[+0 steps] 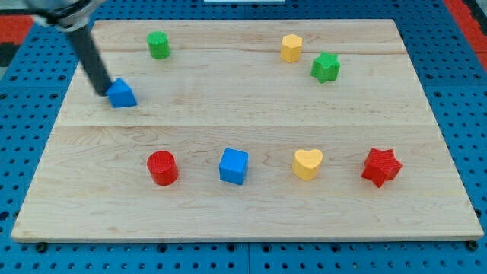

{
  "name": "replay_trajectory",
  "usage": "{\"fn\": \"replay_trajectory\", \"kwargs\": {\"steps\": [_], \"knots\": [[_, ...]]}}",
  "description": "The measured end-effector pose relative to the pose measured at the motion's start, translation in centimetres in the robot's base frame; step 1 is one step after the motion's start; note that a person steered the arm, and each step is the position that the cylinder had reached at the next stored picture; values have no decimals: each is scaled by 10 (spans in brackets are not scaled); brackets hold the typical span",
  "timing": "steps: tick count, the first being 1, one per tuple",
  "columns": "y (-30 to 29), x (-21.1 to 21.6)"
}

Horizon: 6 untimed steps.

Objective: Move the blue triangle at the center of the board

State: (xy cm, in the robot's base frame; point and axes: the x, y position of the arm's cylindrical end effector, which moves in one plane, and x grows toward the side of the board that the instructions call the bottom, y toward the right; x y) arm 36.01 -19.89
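The blue triangle [121,93] lies on the wooden board [243,114] at the view's upper left, well left of the board's middle. My tip [101,90] rests on the board just left of the triangle, touching or nearly touching its left side. The dark rod leans up toward the view's top left corner.
A green cylinder [158,45] sits at the top left. A yellow block [291,47] and a green star [325,67] sit at the top right. A red cylinder [162,167], blue cube [233,166], yellow heart [307,163] and red star [380,167] line the lower part.
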Motion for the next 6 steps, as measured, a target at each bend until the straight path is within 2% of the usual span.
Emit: {"fn": "replay_trajectory", "kwargs": {"steps": [1, 2, 4, 5, 6], "knots": [[76, 5], [113, -7], [33, 39], [76, 46], [120, 33]]}}
